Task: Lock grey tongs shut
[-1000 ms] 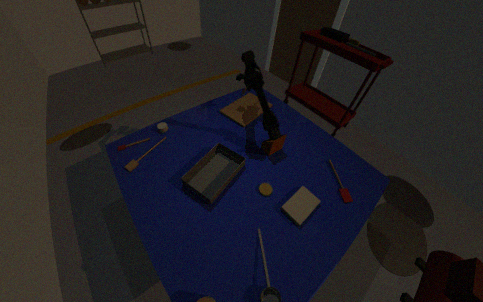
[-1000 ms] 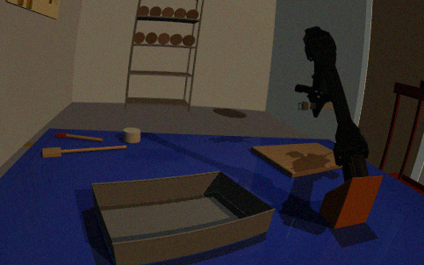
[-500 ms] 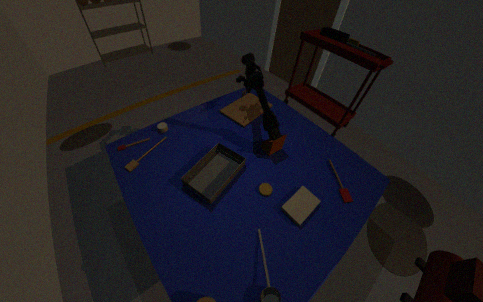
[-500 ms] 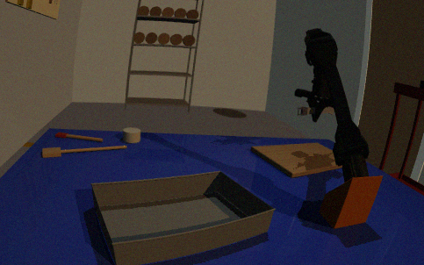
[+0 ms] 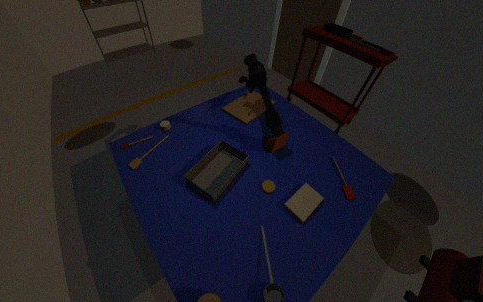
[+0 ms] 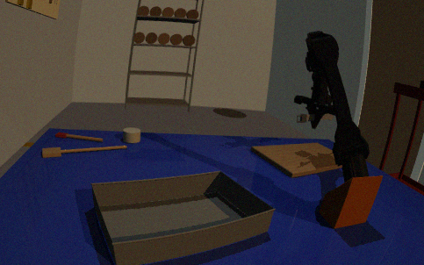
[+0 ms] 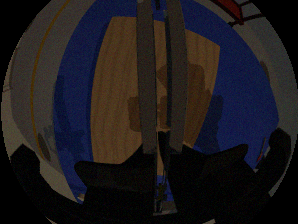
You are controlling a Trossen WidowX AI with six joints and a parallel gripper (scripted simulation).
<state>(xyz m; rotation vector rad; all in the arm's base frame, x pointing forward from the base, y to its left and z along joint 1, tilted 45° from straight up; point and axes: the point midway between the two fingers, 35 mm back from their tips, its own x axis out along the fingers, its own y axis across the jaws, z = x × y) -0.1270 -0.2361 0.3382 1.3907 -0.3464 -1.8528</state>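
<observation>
My gripper [image 5: 248, 92] [image 6: 313, 124] [image 7: 156, 135] is shut on the grey tongs [image 6: 301, 118] [image 7: 146, 75] and holds them in the air above the wooden board [image 5: 237, 110] [image 6: 279, 160] [image 7: 117, 70]. In the exterior view the tongs look roughly level. In the wrist view their two long arms run nearly parallel with a narrow gap, and the upper ends are cut off by the frame. Whether the lock has caught cannot be seen. A shadow lies on the board. The roasting tin [image 5: 233, 178] [image 6: 196, 246] stands with no tongs across it.
A white round pot [image 5: 165, 125] [image 6: 132, 135], a wooden spatula [image 5: 135, 163] [image 6: 52, 152] and a red-tipped tool [image 5: 125, 146] [image 6: 61, 135] lie left. A pale block [image 5: 304, 202], a yellow disc [image 5: 268, 186], a red spatula [image 5: 349, 192] and a ladle [image 5: 273, 292] are nearer the top camera.
</observation>
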